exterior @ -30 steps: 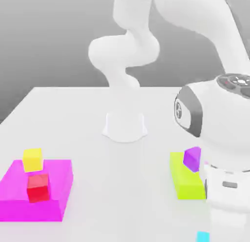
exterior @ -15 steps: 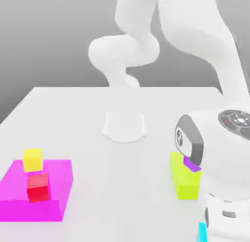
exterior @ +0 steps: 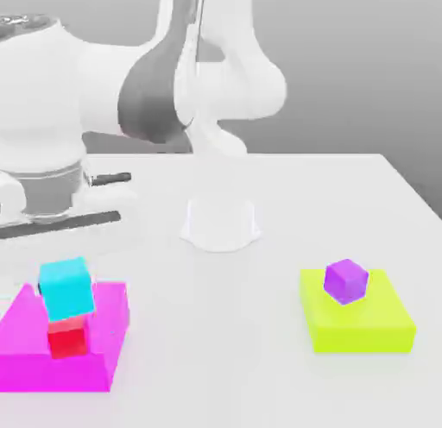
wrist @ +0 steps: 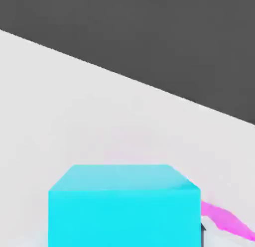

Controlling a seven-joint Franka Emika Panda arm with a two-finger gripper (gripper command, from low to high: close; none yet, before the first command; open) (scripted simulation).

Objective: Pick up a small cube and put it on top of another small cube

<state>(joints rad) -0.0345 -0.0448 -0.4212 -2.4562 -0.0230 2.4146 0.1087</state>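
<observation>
Cyan cube [wrist: 124,218] gripped in the pincer [exterior: 66,286], and it's right above the red cube [exterior: 67,339] in the exterior view! Touching? Can't tell from here!

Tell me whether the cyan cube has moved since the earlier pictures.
Yes: the cyan cube went toward the exterior view's left, past the robot's base.

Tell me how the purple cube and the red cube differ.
The purple cube is violet; the red cube is bright red. The purple one sits over the yellow-green block, the red one over the magenta block. The cyan cube covers part of the red cube in the exterior view, but none of the purple. Both are small and plain.
</observation>
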